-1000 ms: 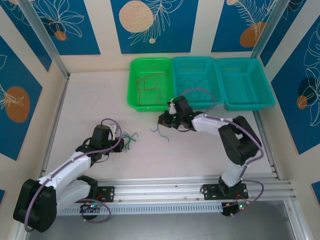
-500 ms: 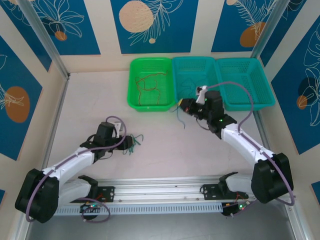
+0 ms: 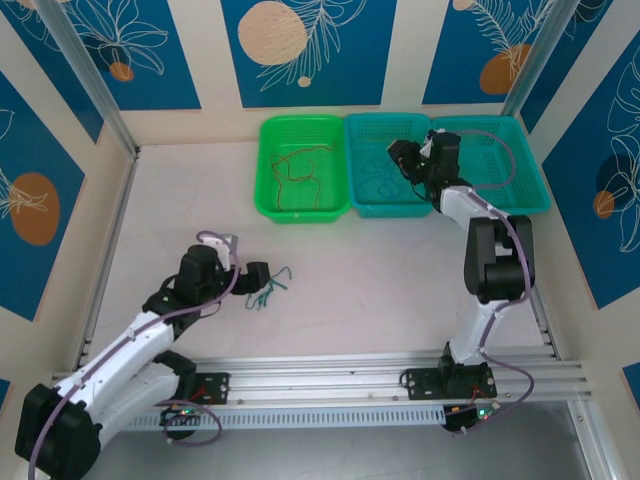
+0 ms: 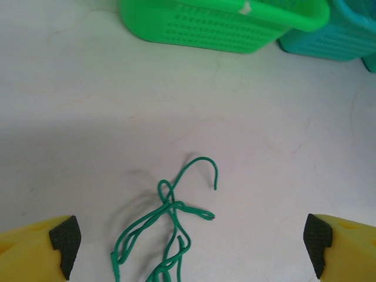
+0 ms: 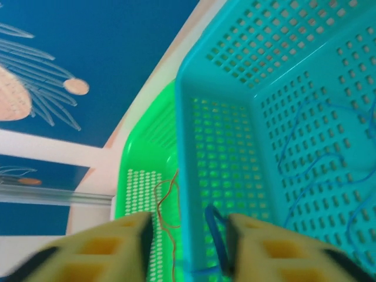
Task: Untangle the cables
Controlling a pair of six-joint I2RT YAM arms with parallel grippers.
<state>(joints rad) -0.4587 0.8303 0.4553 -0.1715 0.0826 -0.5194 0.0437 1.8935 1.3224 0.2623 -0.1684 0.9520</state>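
Left tool (image 4: 191, 242) spread wide | green cable (image 4: 169, 204) dead centre between your fingertips (image 4: 63, 241), lower frame, long axis running away | close straight in

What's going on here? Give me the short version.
Two robot arms are sorting tangled cables. The right gripper hangs over the middle teal basket with its jaws parted and a blue cable lying against one finger. The left gripper is open low over the table, straddling a knot of green cables. Red-brown cables lie in the green basket.
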